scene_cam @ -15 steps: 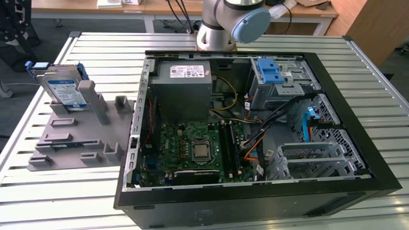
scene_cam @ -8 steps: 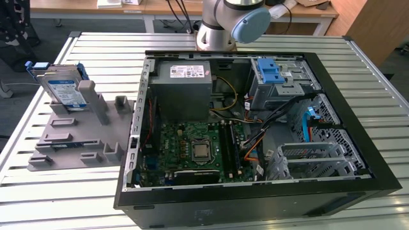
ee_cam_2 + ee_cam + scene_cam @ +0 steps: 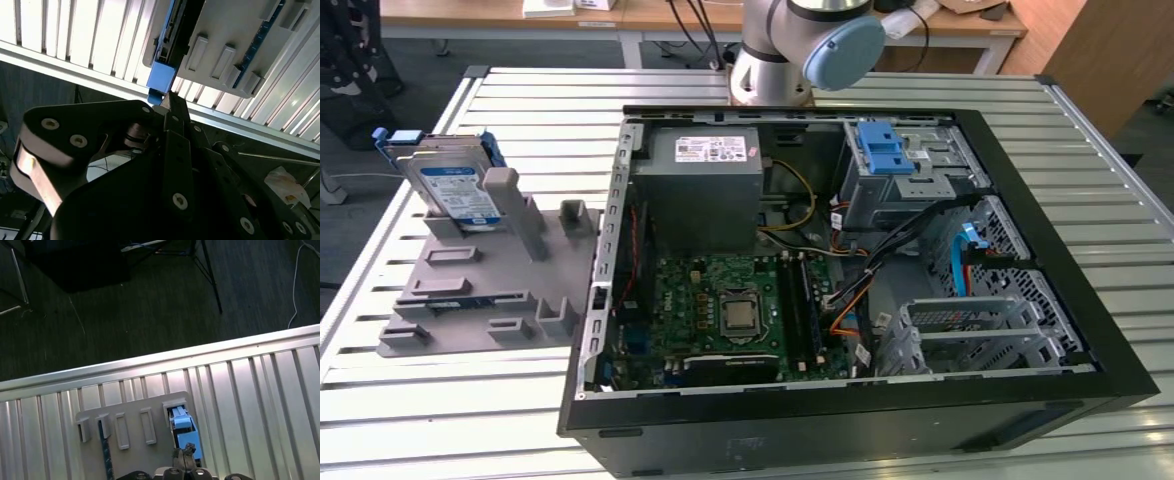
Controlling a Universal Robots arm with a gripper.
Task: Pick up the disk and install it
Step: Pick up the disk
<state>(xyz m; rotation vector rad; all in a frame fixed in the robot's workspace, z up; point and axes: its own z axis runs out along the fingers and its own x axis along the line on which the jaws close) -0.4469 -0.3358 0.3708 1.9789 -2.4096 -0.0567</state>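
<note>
**A:** Where is the disk at this moment?

**B:** The disk [image 3: 454, 188] stands on its edge in a grey holder [image 3: 467, 290]. The holder lies on the slatted metal table [image 3: 1081, 150], at the exterior view's left of the open computer case [image 3: 854, 415]. The disk is apart from the case, not inside it.

**A:** How does it look?

**B:** A blue carrier bracket goes around the silver drive, and the white-and-blue label faces the exterior camera. In the first wrist view, the blue end of the disk [image 3: 186, 432] comes out of a slot in the holder [image 3: 132, 440].

**A:** And the tool?

**B:** In the first wrist view the tool [image 3: 185, 456] is just beside this blue end. In the second wrist view the tip of the tool [image 3: 172, 102] is very near the blue end of the disk [image 3: 161, 80]. I cannot tell if they touch.

**A:** Is the tool spread or pressed together?

**B:** It is pressed together, as the second wrist view shows.

**A:** What is in the case?

**B:** It lies with its open side up. Inside are a grey power supply [image 3: 707, 185], a green motherboard [image 3: 720, 300], a blue latch [image 3: 883, 150] and, toward the exterior view's right, a metal drive cage [image 3: 981, 330]. The arm [image 3: 781, 60] stands on the table behind the case.
</note>
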